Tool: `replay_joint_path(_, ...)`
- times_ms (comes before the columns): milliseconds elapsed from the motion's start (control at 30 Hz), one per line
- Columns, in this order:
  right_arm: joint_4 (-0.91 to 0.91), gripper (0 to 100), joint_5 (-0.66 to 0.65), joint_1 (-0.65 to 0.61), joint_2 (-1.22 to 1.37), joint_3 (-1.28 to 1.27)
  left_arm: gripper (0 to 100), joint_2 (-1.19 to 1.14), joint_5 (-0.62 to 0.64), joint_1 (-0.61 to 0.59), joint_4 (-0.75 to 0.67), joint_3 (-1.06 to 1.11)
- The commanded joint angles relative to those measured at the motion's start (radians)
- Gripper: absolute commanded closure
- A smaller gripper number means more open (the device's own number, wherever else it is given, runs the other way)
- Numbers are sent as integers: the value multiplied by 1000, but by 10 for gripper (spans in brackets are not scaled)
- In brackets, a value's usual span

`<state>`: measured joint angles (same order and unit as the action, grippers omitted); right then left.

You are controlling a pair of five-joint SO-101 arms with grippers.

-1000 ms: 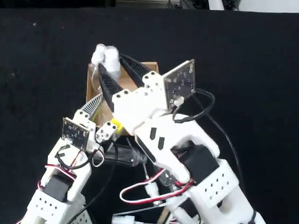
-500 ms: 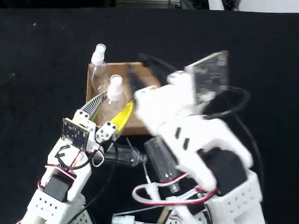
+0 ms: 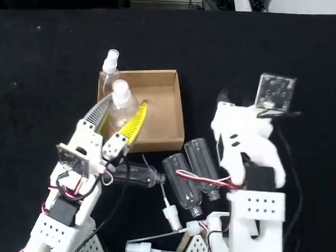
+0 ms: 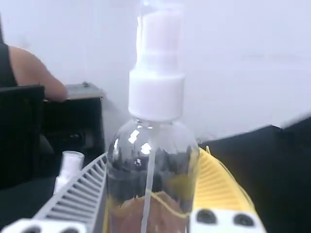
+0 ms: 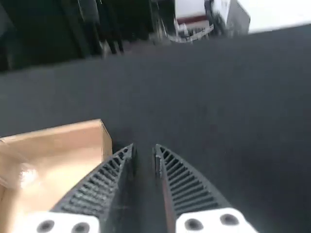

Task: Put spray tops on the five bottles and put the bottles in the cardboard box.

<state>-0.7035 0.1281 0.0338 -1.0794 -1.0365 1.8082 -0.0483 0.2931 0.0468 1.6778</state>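
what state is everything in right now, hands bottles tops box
left hand: shut on a topped bottle, upright over the cardboard box
second topped bottle: upright at the box's corner
three bottles: topless, lying on the table
loose spray tops: lying on the table
right hand: shut to a slit, empty

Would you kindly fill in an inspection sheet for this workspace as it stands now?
Surface: black table, flat and dark all over.
Job's things: cardboard box with an upright capped bottle at its far corner; three uncapped bottles lying beside the box; loose spray tops nearer the arms.
Clutter: nothing seen.
Hands: left hand shut on a second capped bottle at the box; right hand shut, holding nothing, over the table.
Cables: red and white wires run over a lying bottle.
Surroundings: white wall behind.
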Motion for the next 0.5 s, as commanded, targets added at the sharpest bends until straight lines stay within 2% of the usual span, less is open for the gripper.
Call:
replay_joint_path(0,83,952,3,21,-58,-65,899,-23,-8,-85,-46,22)
replay_joint_path(67,98,952,3,18,-70,-105,899,-75,-8,-99,-94,24)
replay_joint_path(200,138,952,3,-29,-99,-168,899,-264,-8,-99,-325,30)
replay_joint_path(467,215,952,2,-130,-150,-274,899,-827,-8,-101,-764,-39)
